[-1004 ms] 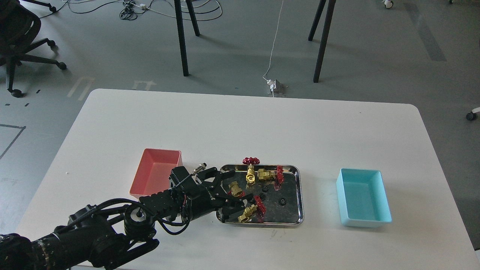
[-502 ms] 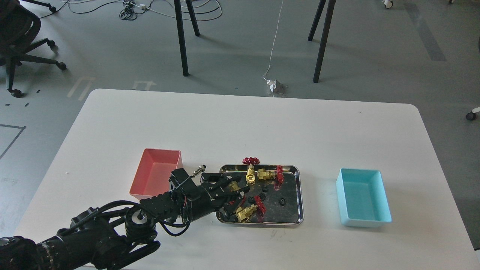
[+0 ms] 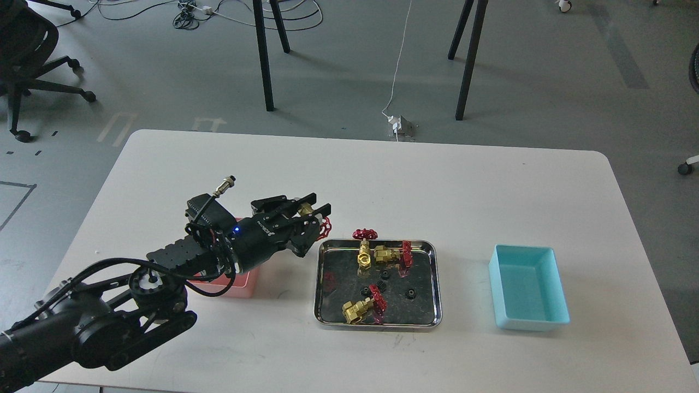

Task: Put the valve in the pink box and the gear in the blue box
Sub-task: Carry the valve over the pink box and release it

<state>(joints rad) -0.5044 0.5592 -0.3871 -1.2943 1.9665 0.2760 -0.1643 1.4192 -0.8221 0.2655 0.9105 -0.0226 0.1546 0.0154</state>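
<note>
Jaws of the left gripper (image 3: pixel 314 218) pinch a valve (image 3: pixel 319 222), lifted left of the tray (image 3: pixel 322 284); the pink box (image 3: pixel 240 286) lies back along and beneath the arm, so retreat leftward

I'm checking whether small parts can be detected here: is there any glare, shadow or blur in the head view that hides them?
Head view: lighting is soft and even. The steel tray mirrors dark patches, so the black gears blend in. The left gripper is sharp, shut on a valve. The pink box is mostly hidden behind the arm; the blue box is clear.
</note>
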